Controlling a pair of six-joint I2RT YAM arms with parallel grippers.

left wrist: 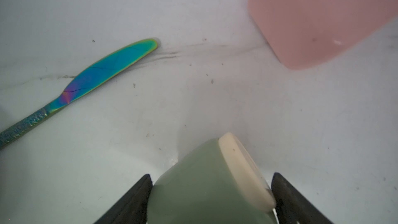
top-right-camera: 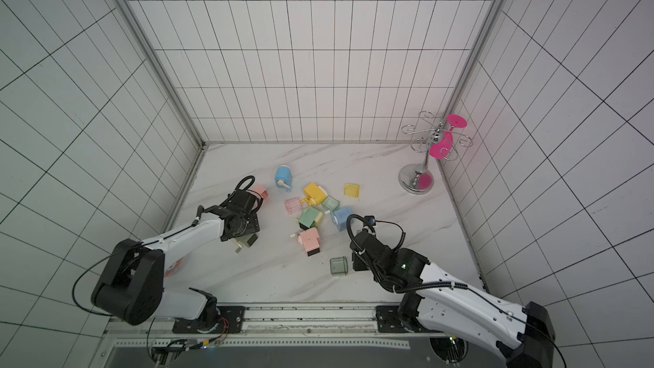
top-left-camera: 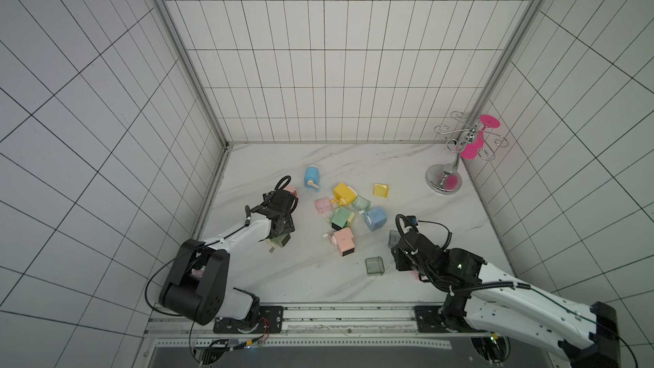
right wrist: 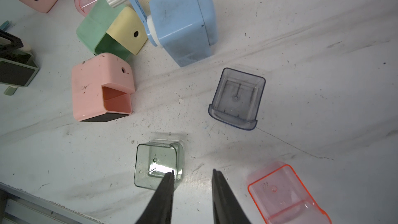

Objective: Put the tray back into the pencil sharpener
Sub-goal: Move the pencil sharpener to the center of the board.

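White-shelled arms (top-left-camera: 244,235) with black joints (top-left-camera: 194,277), looped black cables (top-left-camera: 396,224) and tapering black end effector fingers (right wrist: 163,195).

The blurred pink object (left wrist: 318,18) and the knife (left wrist: 86,78) run off the left wrist frame, while the left arm (top-left-camera: 244,233) hides most of the green sharpener (top-left-camera: 282,240) in both top views.

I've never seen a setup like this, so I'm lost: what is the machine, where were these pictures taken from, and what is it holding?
Two robot arms work at a marble table. Two pictures look down from overhead; the other two come from cameras on the arms' wrists. Coloured pencil sharpeners and their clear trays lie scattered. The left pincer grips a green sharpener. The right pincer is open and empty, by a green tray.
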